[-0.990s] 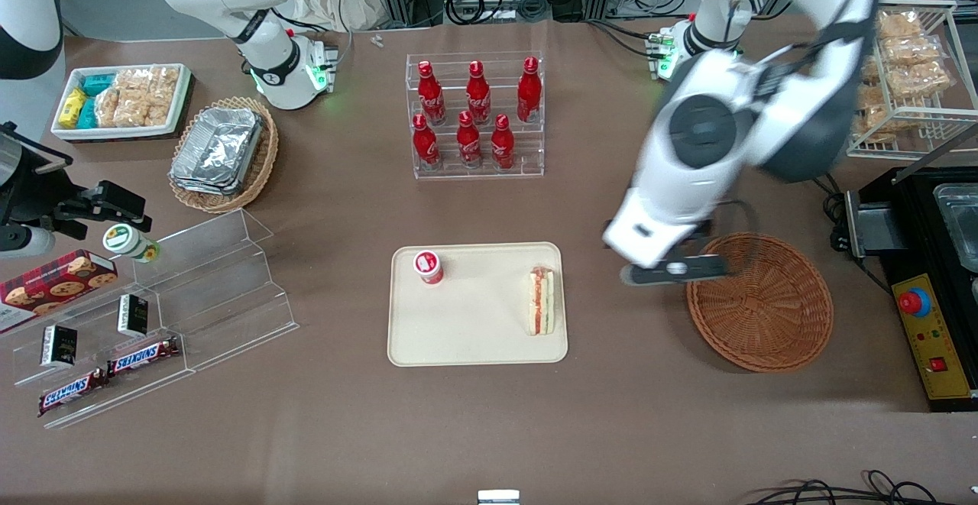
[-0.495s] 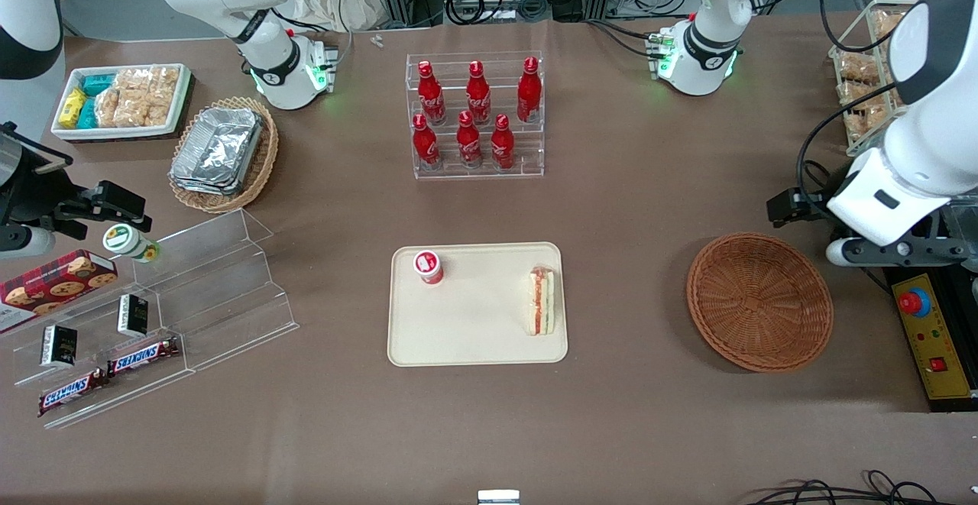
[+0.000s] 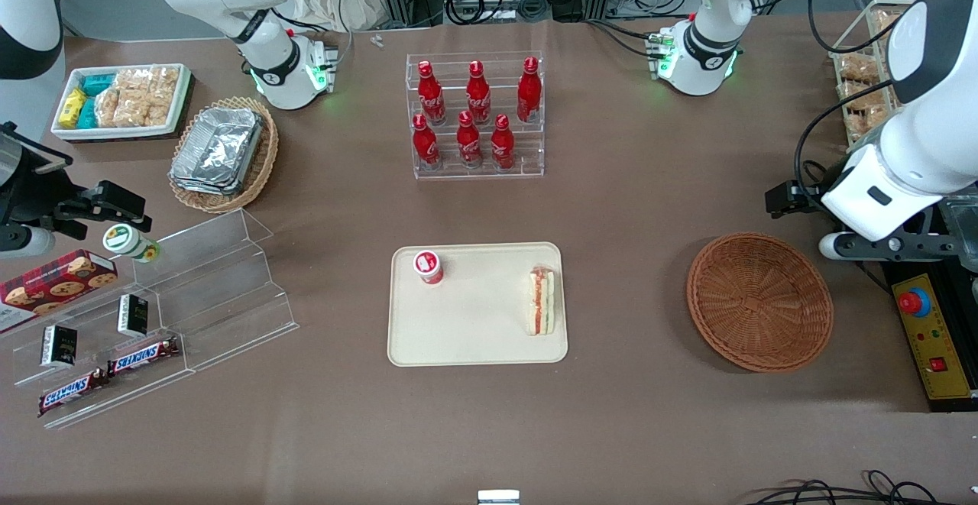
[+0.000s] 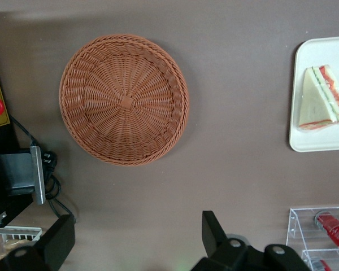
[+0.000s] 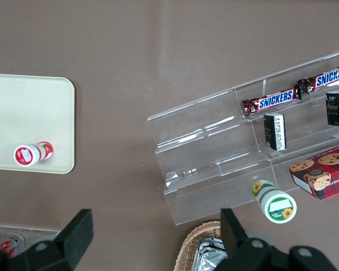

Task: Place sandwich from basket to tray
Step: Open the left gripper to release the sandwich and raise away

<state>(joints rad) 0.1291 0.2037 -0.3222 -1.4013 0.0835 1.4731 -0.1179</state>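
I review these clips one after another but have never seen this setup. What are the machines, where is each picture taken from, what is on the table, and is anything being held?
Two white robot arms stand at a brown table; only one works. One camera faces them from the front; the others sit on each arm's wrist, looking down.

The sandwich lies on the cream tray, beside a small red-and-white cup. The brown wicker basket, toward the working arm's end, holds nothing.

The working arm's gripper hangs above the table beside the basket, farther from the front camera. Its fingers are spread apart and hold nothing.

Also present: a rack of red bottles and a clear stand of snack bars.
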